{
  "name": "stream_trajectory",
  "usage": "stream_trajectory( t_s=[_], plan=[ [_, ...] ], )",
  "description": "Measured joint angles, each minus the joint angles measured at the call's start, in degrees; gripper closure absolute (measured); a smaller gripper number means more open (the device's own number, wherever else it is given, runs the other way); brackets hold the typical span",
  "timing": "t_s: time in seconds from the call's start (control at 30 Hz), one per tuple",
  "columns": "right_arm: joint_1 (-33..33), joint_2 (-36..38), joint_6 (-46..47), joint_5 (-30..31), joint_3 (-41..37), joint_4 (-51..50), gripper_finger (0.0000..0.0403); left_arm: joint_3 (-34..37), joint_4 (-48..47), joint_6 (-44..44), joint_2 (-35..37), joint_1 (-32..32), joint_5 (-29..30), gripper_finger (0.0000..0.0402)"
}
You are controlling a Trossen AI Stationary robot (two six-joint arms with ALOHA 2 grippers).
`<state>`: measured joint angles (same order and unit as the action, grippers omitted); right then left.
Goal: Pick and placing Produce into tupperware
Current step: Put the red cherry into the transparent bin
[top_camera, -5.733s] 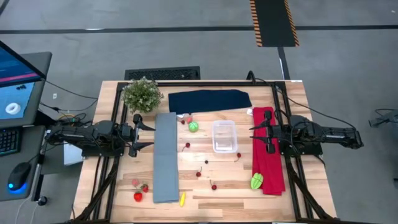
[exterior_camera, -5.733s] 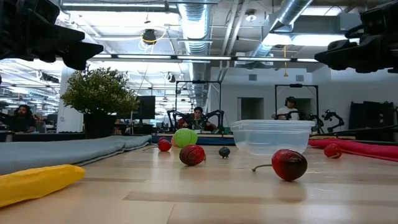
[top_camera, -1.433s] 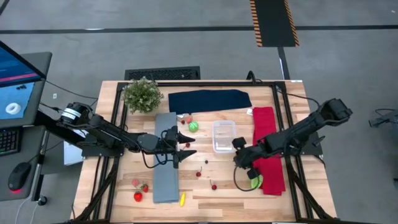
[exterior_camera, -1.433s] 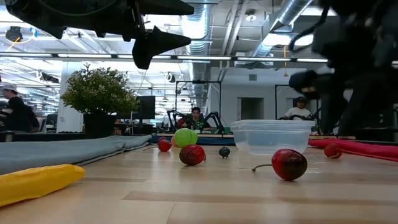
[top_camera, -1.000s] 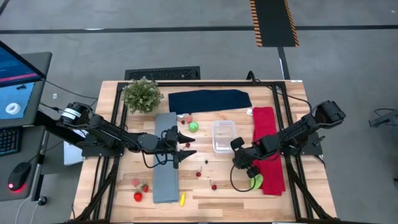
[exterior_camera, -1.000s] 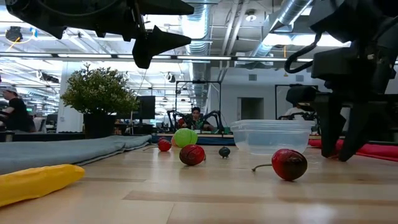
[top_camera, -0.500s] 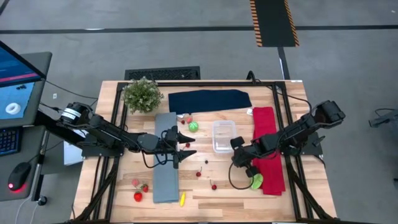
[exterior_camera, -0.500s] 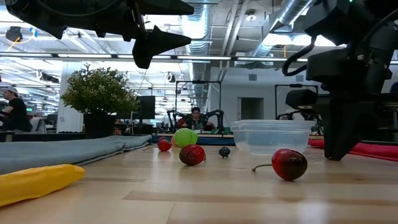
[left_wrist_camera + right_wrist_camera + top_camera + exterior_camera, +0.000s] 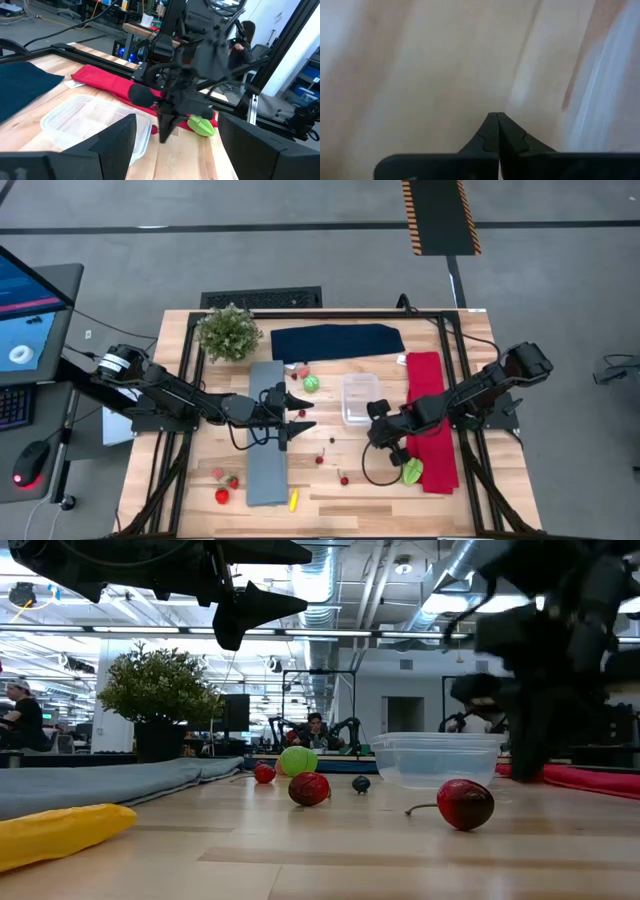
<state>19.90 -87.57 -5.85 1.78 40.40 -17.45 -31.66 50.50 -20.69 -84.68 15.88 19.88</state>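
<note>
The clear tupperware (image 9: 360,398) stands on the table right of centre. My right gripper (image 9: 384,446) points steeply down just off its near right corner, fingers shut (image 9: 493,117). A small red bit (image 9: 153,129) shows beside those tips. A lime-green piece (image 9: 412,471) lies on the red cloth. A green ball (image 9: 311,384), cherries (image 9: 320,459) (image 9: 343,479), strawberries (image 9: 222,495) and a yellow piece (image 9: 293,500) lie on the wood. My left gripper (image 9: 303,412) hovers level and open over the grey cloth's right edge. My right gripper's fingers meet tip to tip in the right wrist view, and nothing shows plainly between them. I cannot tell whether they have the small red bit beside them.
A potted plant (image 9: 229,332) stands at the far left. A navy cloth (image 9: 337,341) lies along the far edge, a grey cloth (image 9: 266,432) runs down the left half, and a red cloth (image 9: 428,415) down the right. Bare wood lies near the front edge.
My right gripper has shut its fingers at the table beside the tupperware's near right corner. It has then risen a little off the wood and drifted slightly toward the table's left edge.
</note>
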Motion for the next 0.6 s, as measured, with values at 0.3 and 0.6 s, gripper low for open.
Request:
stream_trajectory(
  t_s=[0.3, 0.6],
  plan=[
    [1.9, 0.1, -1.8, 2.5, 8.8, -9.1, 0.0391, 0.0, -0.1, 0.0, 0.0, 0.0, 0.0, 0.0132],
    [-2.0, 0.2, -8.0, 9.6, 12.9, -10.4, 0.0393, 0.0, -0.1, 0.0, 0.0, 0.0, 0.0, 0.0132]
  ],
)
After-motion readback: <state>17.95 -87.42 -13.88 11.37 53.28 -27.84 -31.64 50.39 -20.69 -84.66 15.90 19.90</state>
